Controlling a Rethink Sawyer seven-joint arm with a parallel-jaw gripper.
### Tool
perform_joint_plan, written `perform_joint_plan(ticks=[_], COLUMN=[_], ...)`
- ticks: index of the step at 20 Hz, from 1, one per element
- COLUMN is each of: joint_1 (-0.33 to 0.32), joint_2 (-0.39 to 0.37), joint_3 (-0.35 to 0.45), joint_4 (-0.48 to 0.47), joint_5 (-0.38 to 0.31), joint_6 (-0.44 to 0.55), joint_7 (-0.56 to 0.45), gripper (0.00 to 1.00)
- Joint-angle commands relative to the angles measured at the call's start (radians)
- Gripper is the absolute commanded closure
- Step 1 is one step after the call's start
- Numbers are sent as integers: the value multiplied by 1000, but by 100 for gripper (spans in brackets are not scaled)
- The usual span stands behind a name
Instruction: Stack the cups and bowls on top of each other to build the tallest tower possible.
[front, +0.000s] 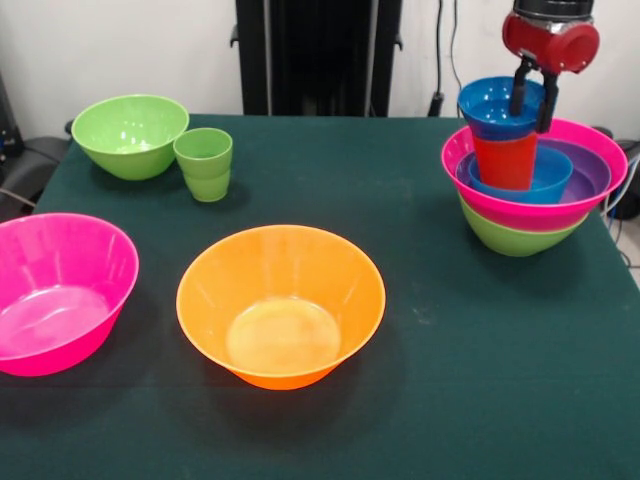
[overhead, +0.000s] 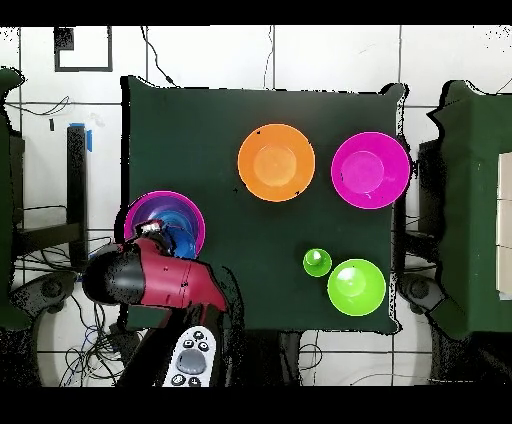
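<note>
The tower (front: 520, 212) stands at the right of the table: a green bowl at the base, then a big pink bowl, a purple bowl (front: 592, 170), a blue bowl (front: 555, 178) and the orange-red cup (front: 505, 160). A small blue bowl (front: 488, 105) sits tilted on top of the cup. My gripper (front: 534, 95) comes down from above with its fingers on either side of this bowl's right rim, open. In the overhead view the arm (overhead: 150, 280) covers part of the tower (overhead: 170, 212).
A big orange bowl (front: 281, 305) sits front centre and a big pink bowl (front: 55, 290) front left. A green bowl (front: 130, 135) and the light green cup (front: 205, 163) stand at the far left. The tower is close to the table's right edge.
</note>
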Motion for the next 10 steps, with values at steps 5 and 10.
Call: perform_joint_plan(ticks=[5, 10], joint_1=[-8, -58], joint_2=[-111, -177], joint_3=[-10, -10], joint_4=[9, 8], joint_5=[-106, -144], joint_6=[277, 357], joint_7=[-42, -88], gripper=[0, 0])
